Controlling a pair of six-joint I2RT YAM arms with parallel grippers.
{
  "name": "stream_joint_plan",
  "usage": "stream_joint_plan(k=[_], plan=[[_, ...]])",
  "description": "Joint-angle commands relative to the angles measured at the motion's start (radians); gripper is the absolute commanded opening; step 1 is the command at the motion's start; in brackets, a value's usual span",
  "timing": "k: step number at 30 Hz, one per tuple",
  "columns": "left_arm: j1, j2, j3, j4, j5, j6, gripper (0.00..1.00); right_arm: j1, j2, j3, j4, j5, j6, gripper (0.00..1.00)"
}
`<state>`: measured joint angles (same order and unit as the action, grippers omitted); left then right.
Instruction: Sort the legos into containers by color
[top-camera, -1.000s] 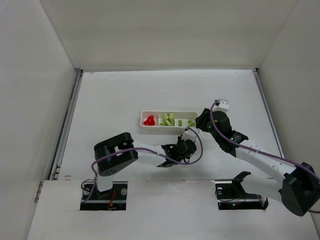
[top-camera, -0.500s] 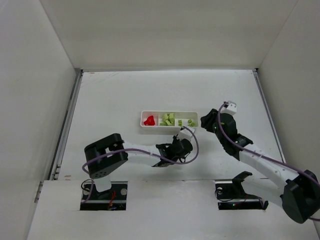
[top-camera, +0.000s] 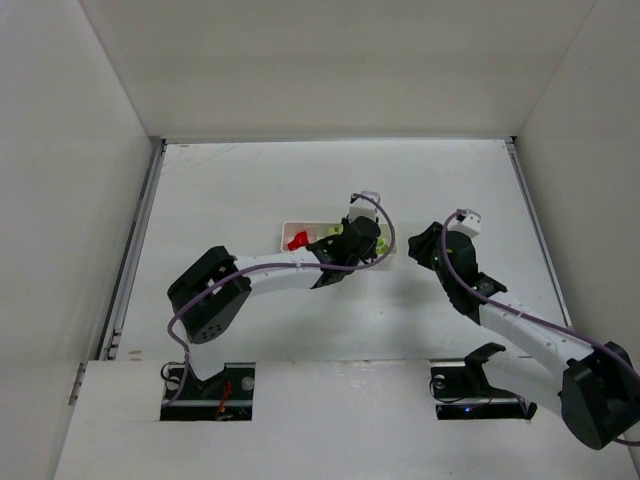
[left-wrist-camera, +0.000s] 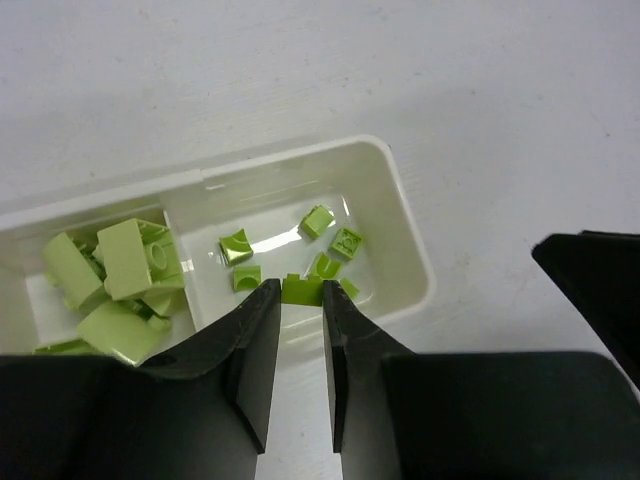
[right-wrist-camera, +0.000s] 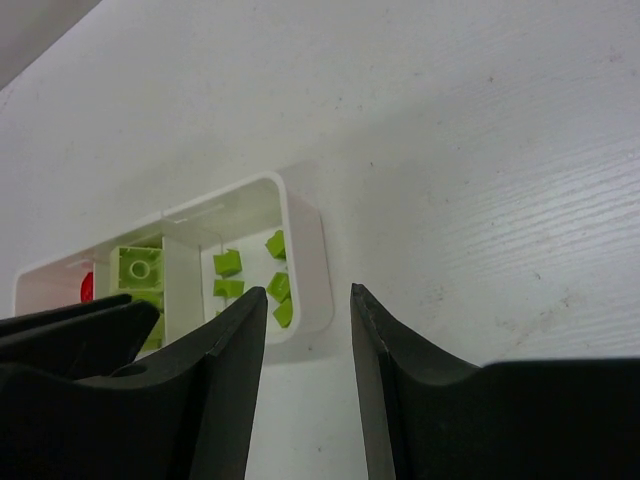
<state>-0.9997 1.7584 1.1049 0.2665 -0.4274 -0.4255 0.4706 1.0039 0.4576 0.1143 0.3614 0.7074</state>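
Drop-off step: left gripper (left-wrist-camera: 302, 300) clamps a bright green brick (left-wrist-camera: 300, 288) over the tray's (left-wrist-camera: 412, 245) three-o'clock compartment (left-wrist-camera: 282, 218), so release looks next; right gripper (right-wrist-camera: 308, 295) gapes empty.

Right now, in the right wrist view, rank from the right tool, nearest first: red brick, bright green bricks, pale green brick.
1. Bright green bricks, at the end of the tray beside the right tool.
2. Pale green brick, middle of the tray.
3. Red brick, far left end, only partly visible.
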Motion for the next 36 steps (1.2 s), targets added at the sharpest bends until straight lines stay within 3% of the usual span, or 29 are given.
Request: stream_joint_plan(k=[1,11,13,17,20,23,26,32,36], plan=[[0.02,0.058,0.079,-0.006,0.035,0.022,0.21,0.0,-0.014,-0.003,0.073,0.013,0.007,0.45],[0.032,-0.009,0.096,-0.032,0.041,0.045,0.66,0.001,0.025,0.0,0.084,0.024,0.004,0.46],[0.04,-0.06,0.064,-0.033,0.024,0.047,1.0,0.01,0.029,0.001,0.085,0.027,0.0,0.46],[0.066,-0.21,-0.043,-0.061,-0.031,0.021,1.0,0.013,-0.007,-0.014,0.087,0.086,-0.005,0.42],[0.103,-0.356,-0.167,-0.061,-0.085,-0.002,1.0,0.016,-0.065,-0.042,0.096,0.116,0.003,0.32],[0.178,-0.528,-0.301,-0.091,-0.109,-0.068,1.0,0.013,-0.086,-0.059,0.107,0.117,0.009,0.22],[0.304,-0.71,-0.436,-0.168,-0.12,-0.189,1.0,0.016,-0.093,-0.062,0.107,0.126,0.012,0.23],[0.581,-0.983,-0.577,-0.453,-0.122,-0.306,1.0,0.004,-0.117,-0.074,0.102,0.154,0.012,0.55],[0.674,-1.096,-0.635,-0.544,-0.102,-0.318,1.0,0.004,-0.117,-0.08,0.127,0.16,0.004,0.65]])
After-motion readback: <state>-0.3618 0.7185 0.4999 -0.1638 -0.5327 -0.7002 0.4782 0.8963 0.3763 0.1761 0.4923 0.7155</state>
